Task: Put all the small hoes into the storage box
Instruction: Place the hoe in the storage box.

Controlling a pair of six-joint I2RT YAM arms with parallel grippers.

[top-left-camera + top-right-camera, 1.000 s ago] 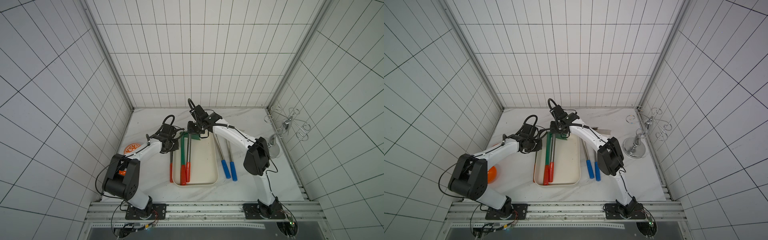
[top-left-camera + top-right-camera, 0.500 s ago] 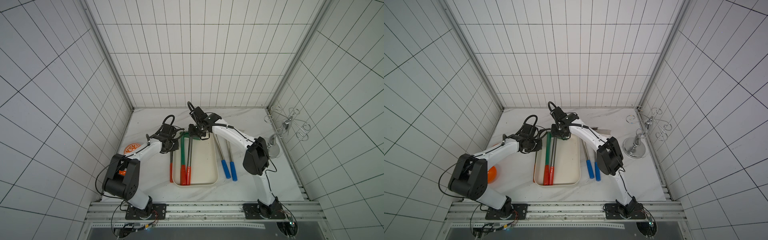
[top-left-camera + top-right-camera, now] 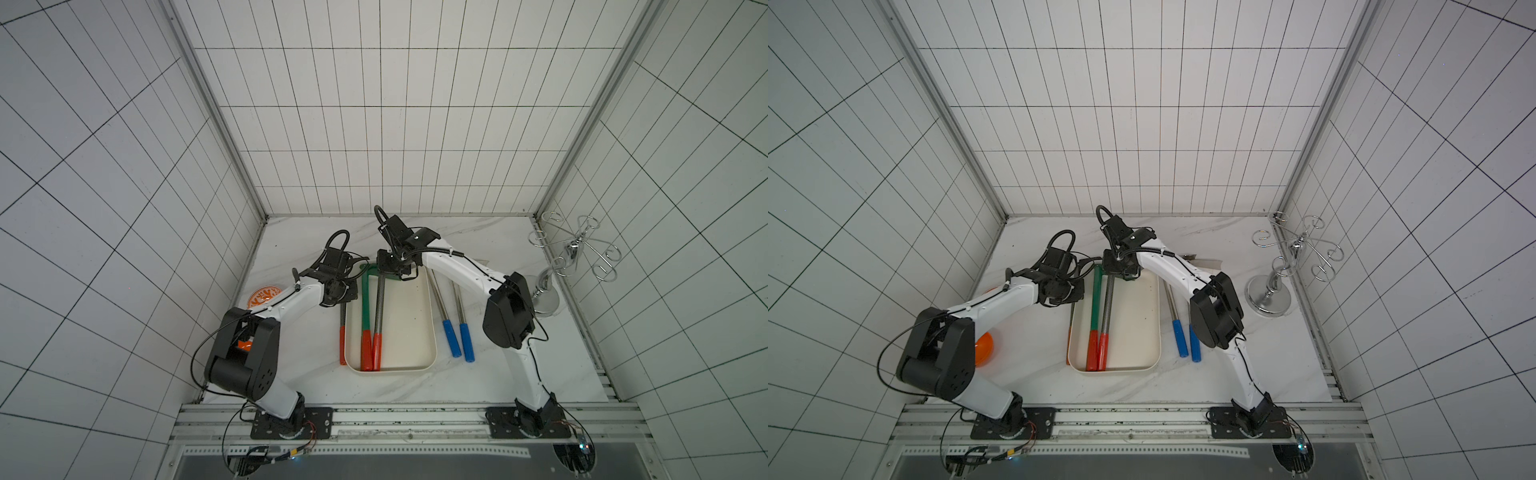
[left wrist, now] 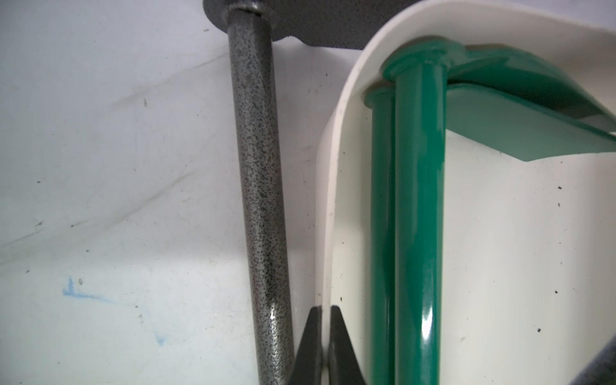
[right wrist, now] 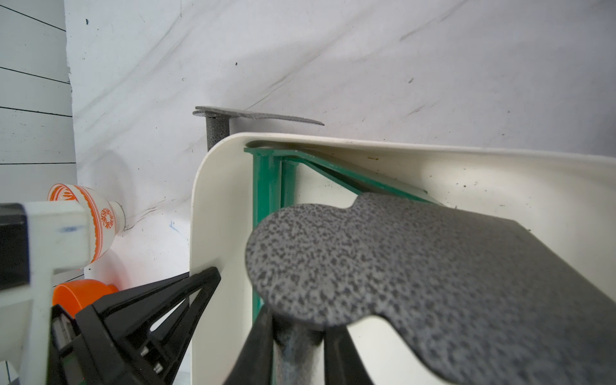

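At the far end of the storage box (image 3: 409,324), the right gripper has moved lower: right jaws stay clamped on the small hoe (image 3: 379,307), handle inside beside a green hoe (image 3: 365,307); left jaws pinch the box wall. Another grey hoe (image 3: 343,328) lies outside.

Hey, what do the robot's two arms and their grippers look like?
The left arm and right arm have white links, boxy black joints and black bases. A thick black cable loops over each wrist. The left gripper and right gripper are black, with tapering fingers.
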